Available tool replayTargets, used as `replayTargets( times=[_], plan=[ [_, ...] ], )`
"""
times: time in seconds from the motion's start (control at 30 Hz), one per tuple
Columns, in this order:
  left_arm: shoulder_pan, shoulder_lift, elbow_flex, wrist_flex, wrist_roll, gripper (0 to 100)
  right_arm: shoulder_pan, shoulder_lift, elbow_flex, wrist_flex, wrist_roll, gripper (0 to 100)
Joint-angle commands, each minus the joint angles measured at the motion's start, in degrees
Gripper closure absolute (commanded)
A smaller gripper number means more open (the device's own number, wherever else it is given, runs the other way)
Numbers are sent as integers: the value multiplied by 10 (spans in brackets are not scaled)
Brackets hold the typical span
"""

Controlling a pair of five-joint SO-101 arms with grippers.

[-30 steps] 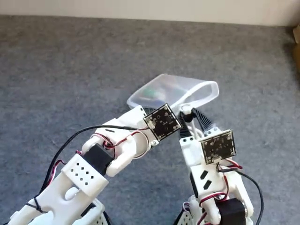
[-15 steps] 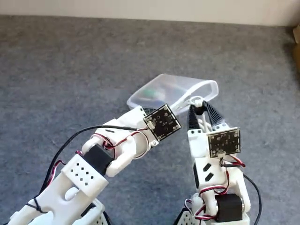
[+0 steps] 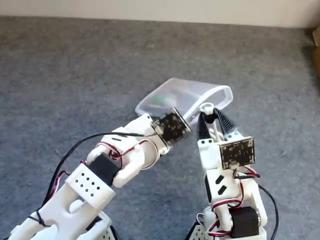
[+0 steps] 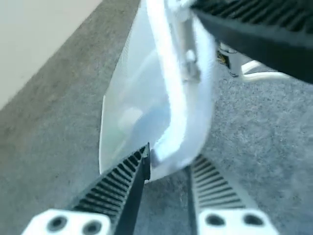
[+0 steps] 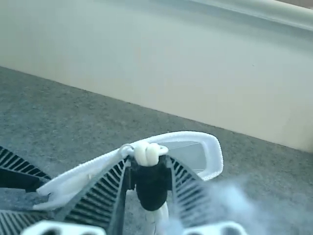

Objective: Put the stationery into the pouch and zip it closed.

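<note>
Shifted over the last second: right gripper (image 3: 208,113), carried away from the left arm and along the mouth of the pouch (image 3: 220,98), then eased back a touch. Left gripper (image 4: 168,169) in much the same spot as before, with only a slight turn of the board on its wrist.

Right fingers (image 5: 102,196) drawn in to a narrow wedge, pinching the zip pull (image 5: 146,152), a white knotted cord on a dark tab, right at the white zipper band. Beyond the pull, in the right wrist view, band spread into an open loop; on the other side, band running flat toward the left gripper.

Left fingers (image 4: 122,188) opening around the near end of the pouch, one ribbed pad on each side, both touching the clear plastic, with the corner poking out between them.

Pouch translucent, mouth raised above the grey carpeted worktop (image 3: 75,65), just ahead of both arms and between them, long side slanting away to the right in the high view.

Stationery (image 3: 160,99) inside the pouch, seen through its wall as a green and pale shape toward the end at the left gripper; too blurred to tell single items.

Pale wall (image 5: 146,58) rising at the far edge of the worktop.
</note>
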Motion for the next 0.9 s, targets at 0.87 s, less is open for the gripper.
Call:
replayTargets(
  times=[0.87],
  plan=[
    [53, -7, -44, -84, 69, 883, -39, -4, 10, 1, 0, 993]
  ],
)
